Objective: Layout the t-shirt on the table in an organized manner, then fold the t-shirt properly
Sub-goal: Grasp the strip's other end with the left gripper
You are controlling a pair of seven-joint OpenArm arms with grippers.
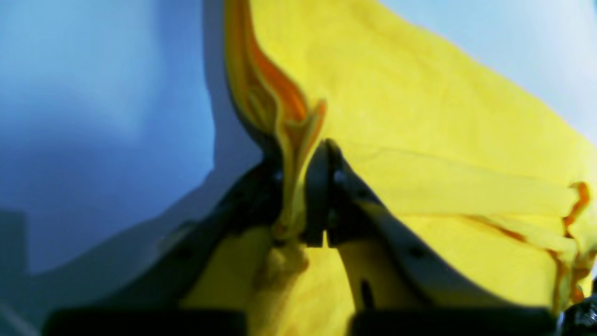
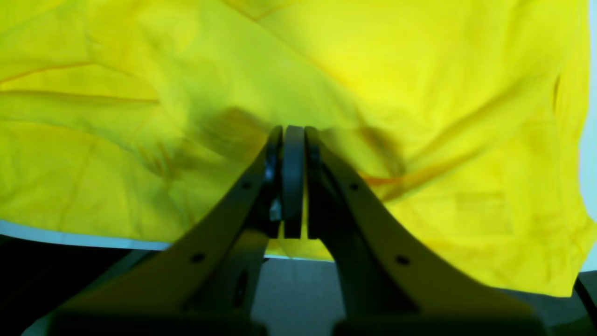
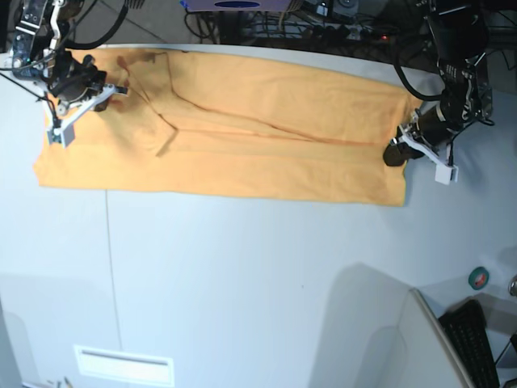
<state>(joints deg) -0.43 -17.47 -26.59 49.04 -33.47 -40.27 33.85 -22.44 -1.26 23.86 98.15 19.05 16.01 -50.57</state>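
Note:
The orange-yellow t-shirt (image 3: 242,145) lies spread in a wide band across the far part of the table (image 3: 258,283), with long creases through its middle. At the shirt's right edge, my left gripper (image 3: 394,152) is closing. In the left wrist view a bunched fold of the t-shirt (image 1: 419,116) is between the fingers of the left gripper (image 1: 301,154). My right gripper (image 3: 113,90) sits on the shirt's upper left part. Up close, the right gripper (image 2: 293,133) is shut with its tips on the t-shirt (image 2: 373,70), and creases run toward them.
A thin dark seam (image 3: 109,242) runs down the table's left side, with a white label (image 3: 123,364) near the front edge. A green tape roll (image 3: 480,277) and a keyboard (image 3: 477,339) sit at the lower right. Cables (image 3: 323,16) crowd the back edge.

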